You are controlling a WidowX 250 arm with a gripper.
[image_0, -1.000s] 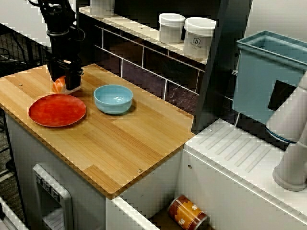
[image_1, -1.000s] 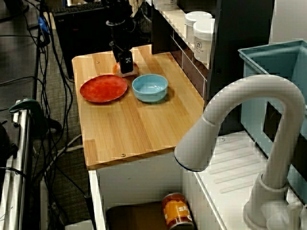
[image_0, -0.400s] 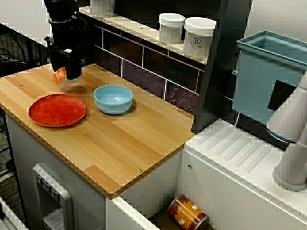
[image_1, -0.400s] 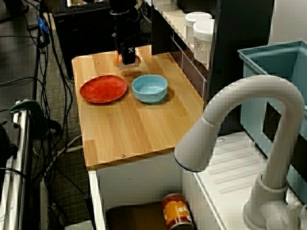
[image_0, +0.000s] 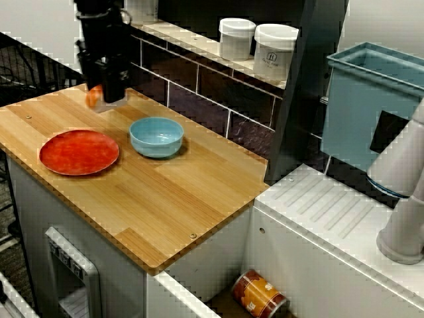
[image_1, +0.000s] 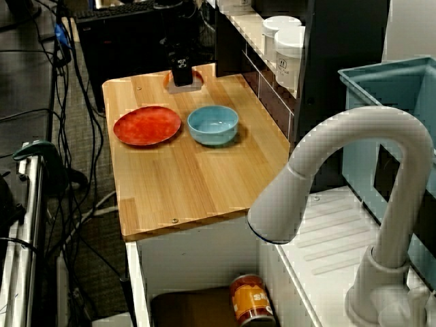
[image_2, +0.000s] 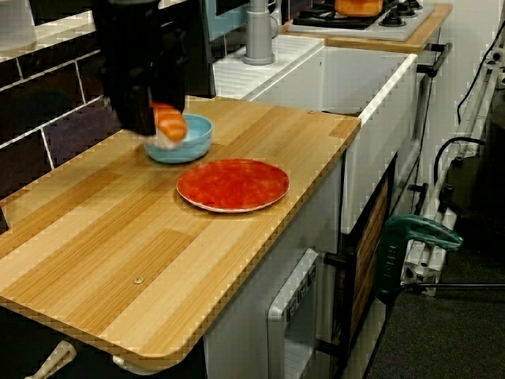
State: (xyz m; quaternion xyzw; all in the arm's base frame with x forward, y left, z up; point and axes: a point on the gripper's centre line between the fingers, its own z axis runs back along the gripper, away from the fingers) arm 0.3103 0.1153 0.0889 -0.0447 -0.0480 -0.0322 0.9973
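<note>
No text is legible; the mark on the white canister [image_0: 275, 58] is too small.

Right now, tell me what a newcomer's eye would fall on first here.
The black gripper stands out first, over the far end of the wooden counter, holding an orange and white piece of food clear of the wood. Near it sit a red plate and a blue bowl side by side, both empty.

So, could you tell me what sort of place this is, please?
Probably a mock kitchen: a light wooden countertop, a white curved sink tap and a hob carrying an orange pot.
</note>
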